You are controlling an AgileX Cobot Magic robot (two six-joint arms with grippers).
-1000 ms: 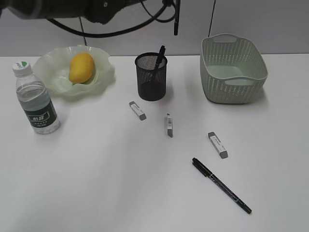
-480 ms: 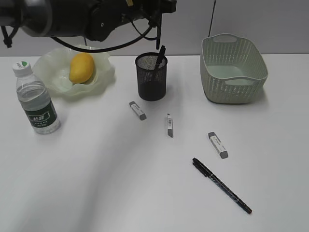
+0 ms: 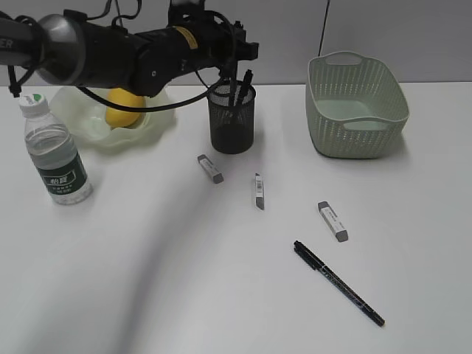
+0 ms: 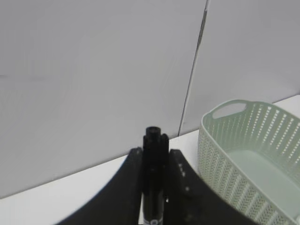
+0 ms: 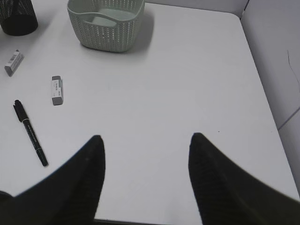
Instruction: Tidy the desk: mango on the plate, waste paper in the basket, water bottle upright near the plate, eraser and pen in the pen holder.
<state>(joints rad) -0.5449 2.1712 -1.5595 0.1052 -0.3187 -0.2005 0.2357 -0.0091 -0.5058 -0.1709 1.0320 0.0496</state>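
My left gripper (image 3: 234,68) reaches in from the left and is shut on a black pen (image 4: 154,187), held upright with its lower end at the rim of the black mesh pen holder (image 3: 231,122). Another pen (image 3: 246,78) leans inside the holder. Three erasers (image 3: 211,169) (image 3: 259,191) (image 3: 332,220) and another black pen (image 3: 338,282) lie on the white desk (image 3: 147,258). The mango (image 3: 120,116) lies on the green plate (image 3: 85,122), partly hidden by the arm. The water bottle (image 3: 55,155) stands upright. My right gripper (image 5: 145,140) is open and empty. No waste paper shows.
The pale green basket (image 3: 355,107) stands at the back right, and shows in the left wrist view (image 4: 243,159) and the right wrist view (image 5: 105,23). The right wrist view also shows the desk's right edge (image 5: 262,93) and the loose pen (image 5: 30,133).
My left arm has come down and to the left with the pen, from high above the desk to the mouth of the pen holder. It now covers part of the mango.
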